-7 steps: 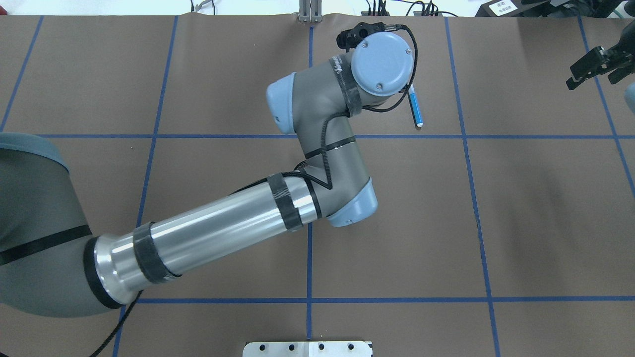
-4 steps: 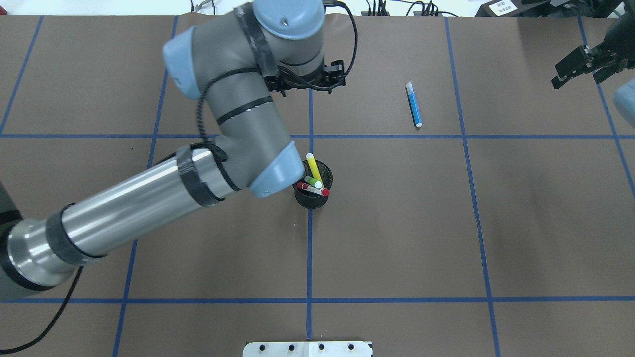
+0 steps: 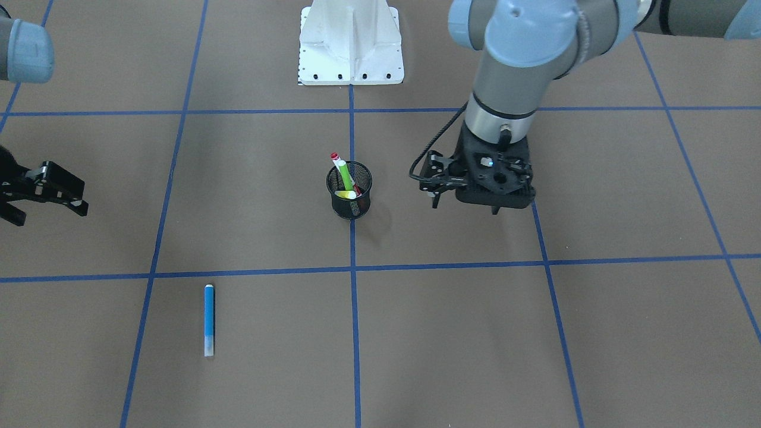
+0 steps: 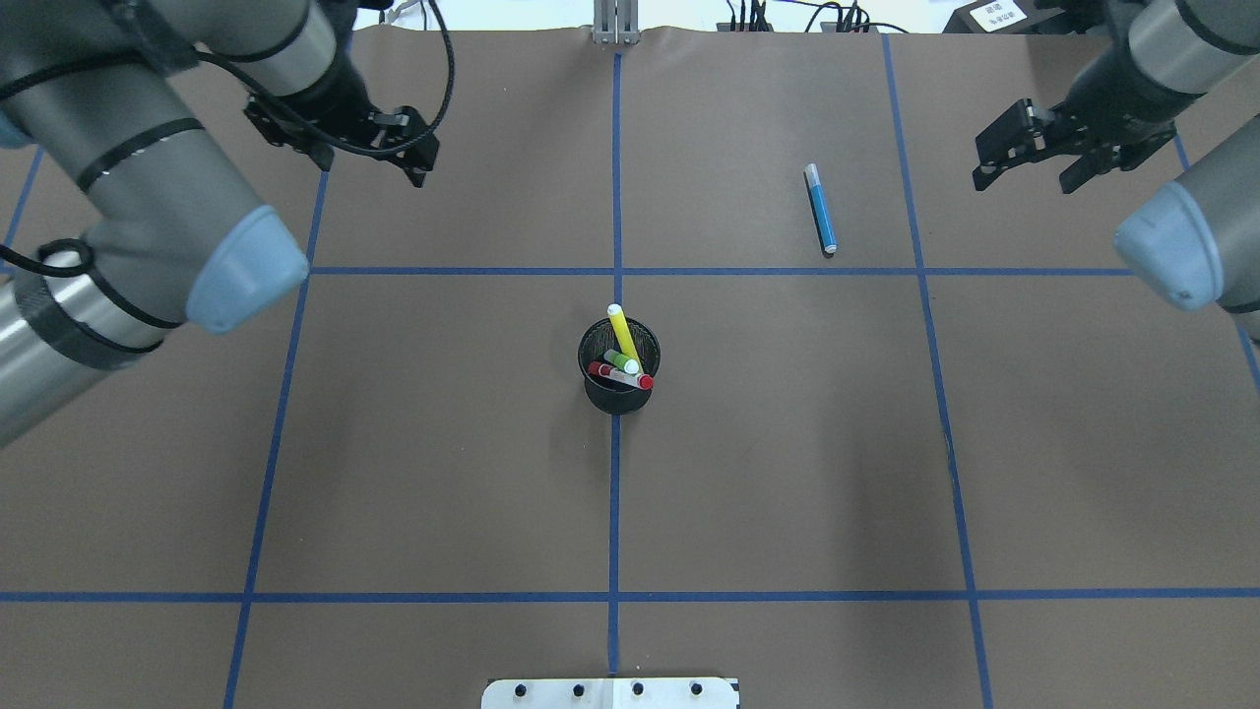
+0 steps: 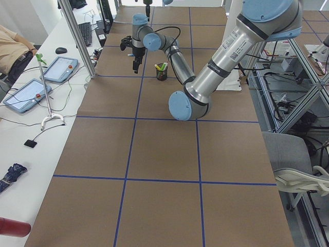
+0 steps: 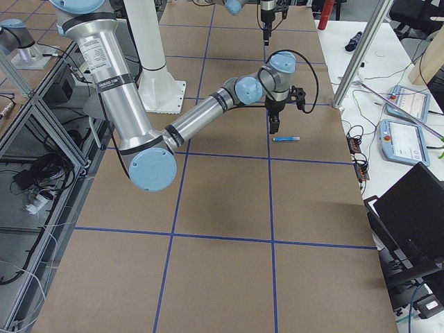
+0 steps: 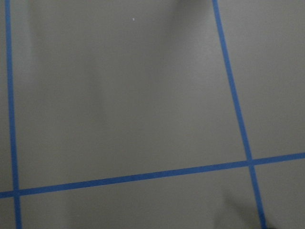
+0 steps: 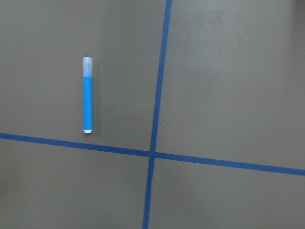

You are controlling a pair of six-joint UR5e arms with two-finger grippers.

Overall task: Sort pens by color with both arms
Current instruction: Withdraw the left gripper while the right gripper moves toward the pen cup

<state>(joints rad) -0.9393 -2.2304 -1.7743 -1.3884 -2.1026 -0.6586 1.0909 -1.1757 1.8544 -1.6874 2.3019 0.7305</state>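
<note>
1. Nearest the robot you have the white pedestal base at the table's edge. The table is covered in brown paper and marked off in squares with blue tape.
2. A little farther out, at the table's centre, the black mesh cup stands upright on the middle tape line. Three of the pens are in it.
   - The yellow pen leans away from the robot and sticks out over the far rim.
   - The lime green pen is beside it.
   - The white pen with red ends lies slanted across the cup's mouth.
3. Beyond the cross line, in the far square on the robot's right, the blue pen lies flat on the paper. It is well apart from the cup. Its clear cap points away from the robot, and its white end is near the tape but not touching it.
4. Farthest out, both grippers hang above the table.
   - The right gripper is off to the right of the blue pen, jaws spread and holding nothing. Its wrist camera sees the pen off to one side.
   - The left gripper is over the far left, also spread and empty. Its wrist camera shows only paper and tape.
</note>
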